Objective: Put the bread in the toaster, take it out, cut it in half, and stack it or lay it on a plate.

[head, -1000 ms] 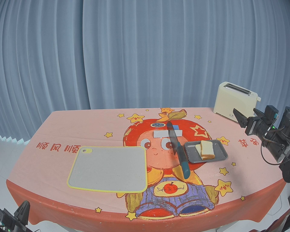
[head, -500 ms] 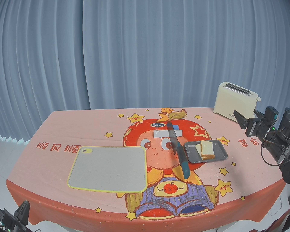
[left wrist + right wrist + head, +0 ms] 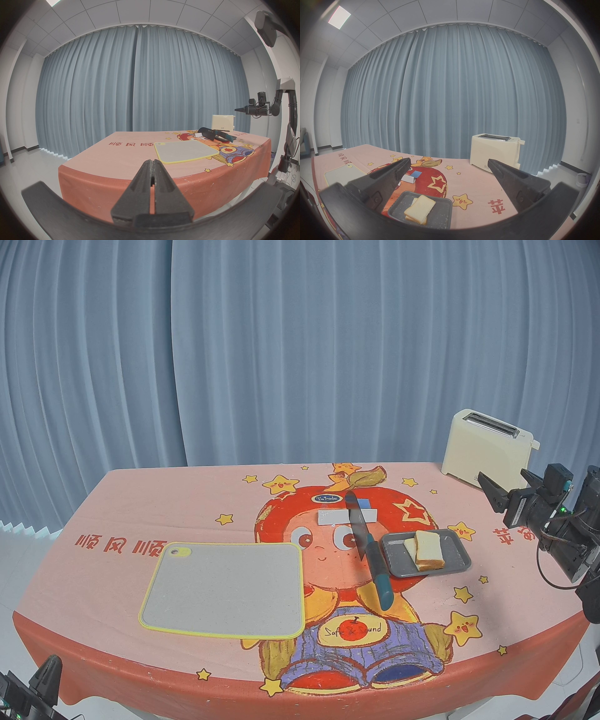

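Note:
Two bread slices (image 3: 429, 550) lie stacked on a small grey tray (image 3: 459, 560) at the table's right; in the right wrist view the bread (image 3: 420, 208) rests on that tray (image 3: 440, 215). The cream toaster (image 3: 487, 449) stands at the far right corner, its slot empty. My right gripper (image 3: 502, 475) hovers open in front of the toaster, above and to the right of the tray, holding nothing; its jaws (image 3: 448, 161) stand wide apart. My left gripper (image 3: 152, 162) is shut and empty, low off the table's near left corner (image 3: 44, 677).
A teal-handled knife (image 3: 372, 552) rests with its blade on a small white block, just left of the tray. A grey cutting board (image 3: 225, 590) with a yellow rim lies at the left centre. Blue curtains hang behind the table.
My right gripper has shifted slightly lower and left in the head view, still open. The bread, the knife and the left arm have stayed put.

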`<state>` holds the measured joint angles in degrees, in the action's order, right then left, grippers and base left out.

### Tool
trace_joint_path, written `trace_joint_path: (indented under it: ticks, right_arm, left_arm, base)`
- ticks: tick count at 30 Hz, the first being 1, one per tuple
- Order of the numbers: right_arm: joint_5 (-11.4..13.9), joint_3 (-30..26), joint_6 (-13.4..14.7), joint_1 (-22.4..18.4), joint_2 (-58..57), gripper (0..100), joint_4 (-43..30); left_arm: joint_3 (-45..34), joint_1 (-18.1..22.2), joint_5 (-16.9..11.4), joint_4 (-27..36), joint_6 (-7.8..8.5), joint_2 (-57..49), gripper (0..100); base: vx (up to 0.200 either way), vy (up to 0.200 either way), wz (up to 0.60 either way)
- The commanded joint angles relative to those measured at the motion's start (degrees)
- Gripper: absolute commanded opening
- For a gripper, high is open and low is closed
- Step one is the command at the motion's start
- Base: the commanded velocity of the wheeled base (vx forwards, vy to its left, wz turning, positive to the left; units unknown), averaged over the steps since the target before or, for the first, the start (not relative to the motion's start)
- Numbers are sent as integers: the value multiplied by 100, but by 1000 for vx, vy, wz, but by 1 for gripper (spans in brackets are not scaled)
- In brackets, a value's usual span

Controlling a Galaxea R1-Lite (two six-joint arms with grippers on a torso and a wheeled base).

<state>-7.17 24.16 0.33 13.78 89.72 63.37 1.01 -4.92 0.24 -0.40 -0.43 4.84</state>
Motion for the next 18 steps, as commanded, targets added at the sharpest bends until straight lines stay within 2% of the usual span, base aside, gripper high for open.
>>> trace_joint_path:
  ticks: [1, 18]
  right_arm:
    - [5, -26, -7, 29, 1, 100, 9]
    - [-4, -69, 2, 38, 1, 100, 9]
  left_arm:
    - [-101, 0, 2, -4, -1, 8, 0]
    - [-101, 0, 2, -4, -1, 8, 0]
  base:
    - [0, 0, 0]
    - [0, 0, 0]
